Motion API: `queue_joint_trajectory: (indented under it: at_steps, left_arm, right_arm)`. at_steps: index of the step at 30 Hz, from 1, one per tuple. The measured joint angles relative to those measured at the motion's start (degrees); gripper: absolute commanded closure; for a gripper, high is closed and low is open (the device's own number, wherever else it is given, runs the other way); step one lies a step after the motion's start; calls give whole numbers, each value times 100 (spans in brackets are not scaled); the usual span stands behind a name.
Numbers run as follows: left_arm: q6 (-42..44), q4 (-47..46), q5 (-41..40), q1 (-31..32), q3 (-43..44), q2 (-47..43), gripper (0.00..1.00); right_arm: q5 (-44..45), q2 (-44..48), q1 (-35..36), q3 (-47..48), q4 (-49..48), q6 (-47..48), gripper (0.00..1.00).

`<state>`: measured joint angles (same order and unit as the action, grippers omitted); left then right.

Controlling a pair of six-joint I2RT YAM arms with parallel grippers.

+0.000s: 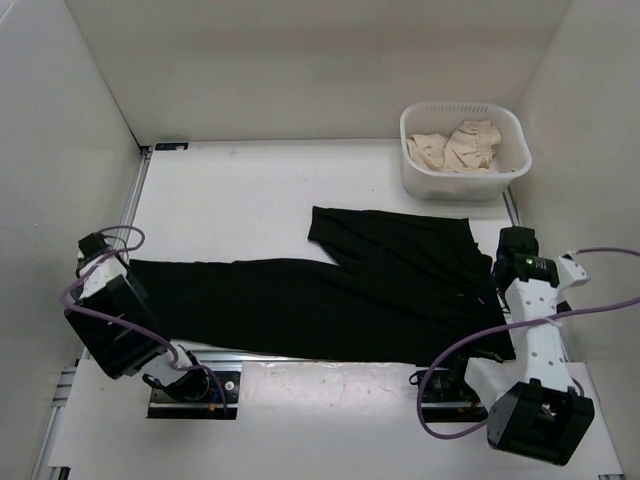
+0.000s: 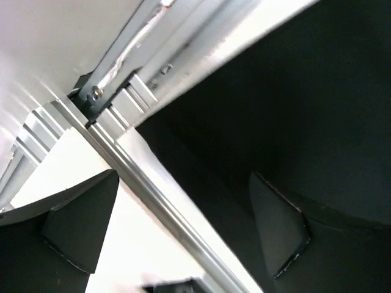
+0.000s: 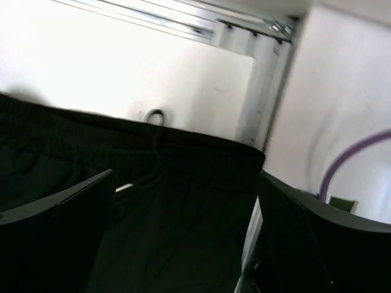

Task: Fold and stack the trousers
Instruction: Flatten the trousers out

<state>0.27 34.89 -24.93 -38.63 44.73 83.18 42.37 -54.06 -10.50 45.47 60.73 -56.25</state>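
Note:
The black trousers (image 1: 350, 290) lie flat across the table, one leg stretched left, the other angled toward the back. The waistband is at the right. My left gripper (image 1: 112, 272) is open over the cuff end of the long leg. In the left wrist view (image 2: 177, 235) its jaws straddle the cloth edge (image 2: 293, 110) and an aluminium rail (image 2: 153, 201). My right gripper (image 1: 512, 262) is open over the waistband. In the right wrist view (image 3: 186, 238) the waistband (image 3: 183, 152) and its drawstring loop (image 3: 156, 119) lie just ahead of the jaws. Neither gripper holds anything.
A white basket (image 1: 415, 165) with beige garments (image 1: 460, 145) stands at the back right. White walls close in the left, back and right sides. Aluminium rails (image 1: 135, 200) run along the table edges. Purple cables (image 1: 600, 305) hang by both arms.

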Motion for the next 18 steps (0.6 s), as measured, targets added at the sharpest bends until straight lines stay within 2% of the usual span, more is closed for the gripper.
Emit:
queue_joint_trajectory:
  at_steps: [3,7,9,13,18]
  left_arm:
    - [0,787,260,229,767,-90,0]
    - [-11,1427,837,737,2918,-26,0]
    - [-33,1491,1126,1187,3853,87,0]
    - [-33,1738,1563,2682,4789,717,0]
    - [-28,2039,2238,4732,5908,2935,0]
  right_arm:
    - [-264,-258,15,382,-404,647,1]
    - [-1137,-1038,153,1290,-1366,1792,1]
    - [-1692,-1611,181,1749,-1801,2229,1]
    - [-2581,-2983,212,2459,-2575,2697,1]
    - [-3082,-4395,330,2599,-3091,2791,1]
